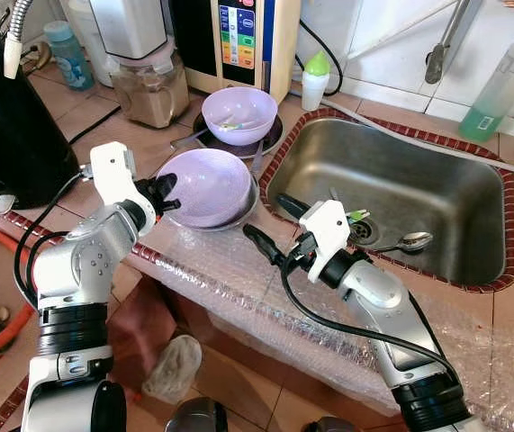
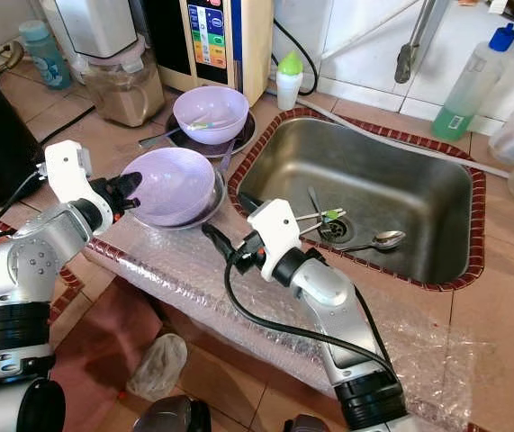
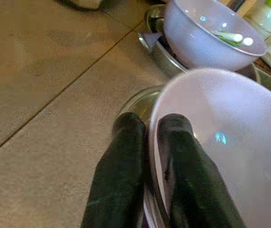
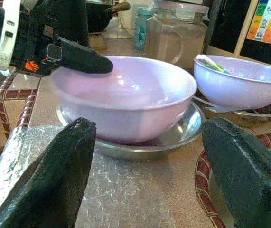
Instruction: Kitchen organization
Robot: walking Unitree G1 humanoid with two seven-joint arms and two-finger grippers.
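Observation:
A lilac bowl [image 1: 207, 184] sits in a shallow steel plate [image 1: 241, 218] on the tiled counter, left of the sink. My left gripper [image 1: 168, 193] is shut on the bowl's near-left rim; the left wrist view shows one finger [image 3: 126, 156] outside the rim and the other inside. My right gripper [image 1: 270, 223] hovers low over the bubble wrap just right of the bowl, open, fingers [image 4: 54, 175] spread wide and aimed at the bowl [image 4: 126, 99], holding nothing. A second lilac bowl [image 1: 238, 112] with a utensil inside stands behind on a dark plate.
A steel sink [image 1: 473, 193] lies to the right, with a spoon [image 1: 411, 241] near its drain. Bubble wrap [image 1: 229, 279] covers the counter's front edge. A black kettle [image 1: 9, 117], a blender jar [image 1: 148, 90], a green-capped bottle [image 1: 315, 81] and a soap bottle [image 1: 500, 85] stand around.

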